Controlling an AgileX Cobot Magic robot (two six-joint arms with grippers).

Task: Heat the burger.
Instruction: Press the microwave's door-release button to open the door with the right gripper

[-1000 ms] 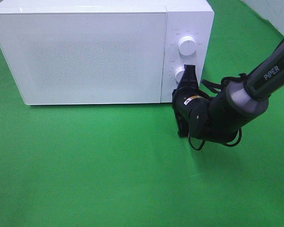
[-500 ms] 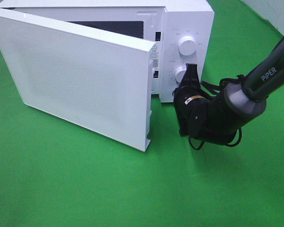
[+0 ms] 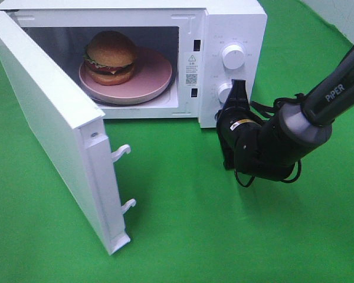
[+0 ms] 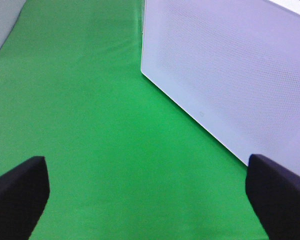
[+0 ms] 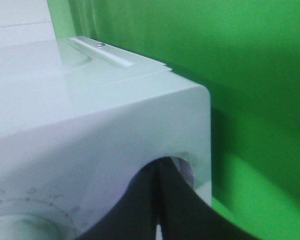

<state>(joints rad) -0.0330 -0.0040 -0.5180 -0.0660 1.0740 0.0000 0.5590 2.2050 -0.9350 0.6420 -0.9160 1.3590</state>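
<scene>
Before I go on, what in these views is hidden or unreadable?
Lower knob: exterior high, mostly covered by the right gripper; setting unreadable.
Panel markings by the upper knob: exterior high, too small to read.
Left gripper: outside exterior high; left wrist view cuts its jaws at the frame edge.
Burger: absent from both wrist views.

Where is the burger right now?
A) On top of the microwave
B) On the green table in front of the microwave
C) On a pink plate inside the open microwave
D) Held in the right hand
C: the burger sits on the pink plate inside the microwave, and the door stands wide open.
</scene>
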